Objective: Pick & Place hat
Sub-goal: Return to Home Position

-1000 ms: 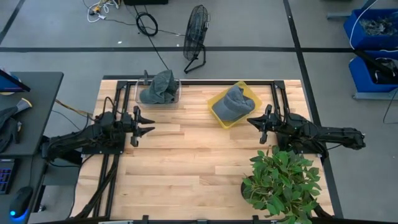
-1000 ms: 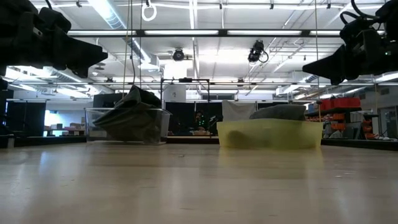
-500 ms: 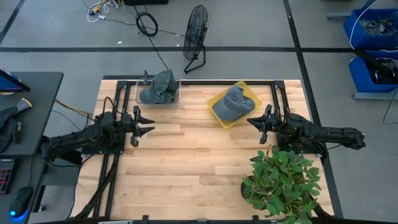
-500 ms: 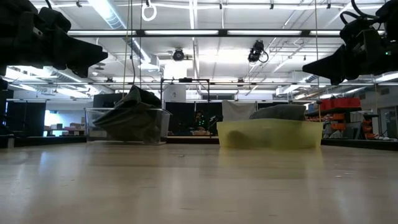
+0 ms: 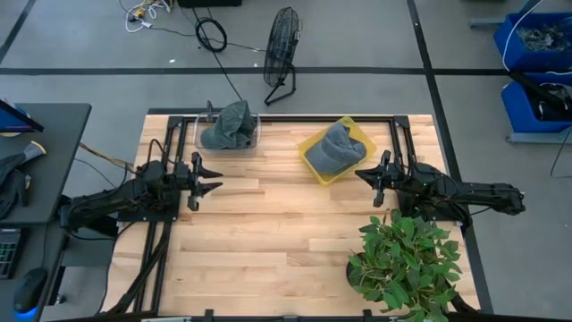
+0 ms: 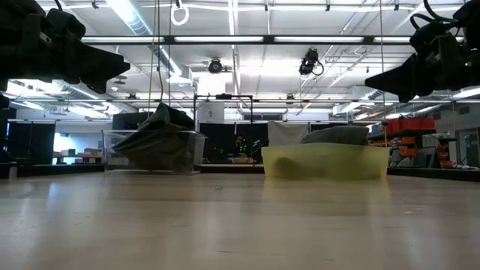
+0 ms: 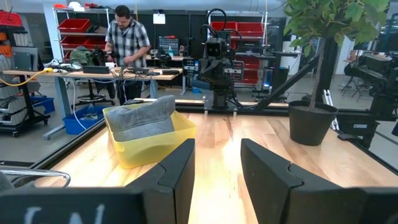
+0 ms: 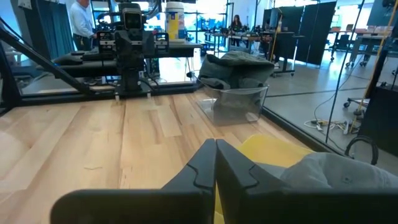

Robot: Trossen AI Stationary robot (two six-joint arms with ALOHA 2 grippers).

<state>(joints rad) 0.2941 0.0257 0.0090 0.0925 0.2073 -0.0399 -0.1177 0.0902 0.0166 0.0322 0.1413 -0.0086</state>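
The light wooden plank table (image 5: 268, 241) has a black metal frame (image 5: 295, 118) running along its far edge and down both sides. A broad run of bare planks lies across its middle and near-left part, between the two arms. The leafy green potted plant (image 5: 407, 259) takes up the near right corner, its leaves reaching past the table's near edge and close under the right arm. The dark left arm (image 5: 116, 201) comes in low over the left edge and points across toward the middle. The dark right arm (image 5: 465, 192) mirrors it from the right edge, stretched level and aimed back at the left one. In the low view both arms hang well above the wood, with open air beneath them. The clear plastic bin (image 8: 239, 106) stands at the far edge, left of centre, just beyond the left arm's reach line. The yellow plastic bin (image 6: 322, 163) sits turned at an angle, right of centre, near the far edge and just beside the right arm's tip. A dark gray cap (image 5: 228, 125) is heaped in the clear bin and rises above its rim. A lighter gray cap (image 5: 338, 148) lies in the yellow bin and also stands above its rim. The left hand (image 5: 217, 180) hovers over bare wood near the clear bin, its fingers spread apart and holding nothing. The right hand (image 5: 360, 175) hovers close to the yellow bin's near corner, its fingers pressed together with nothing between them.
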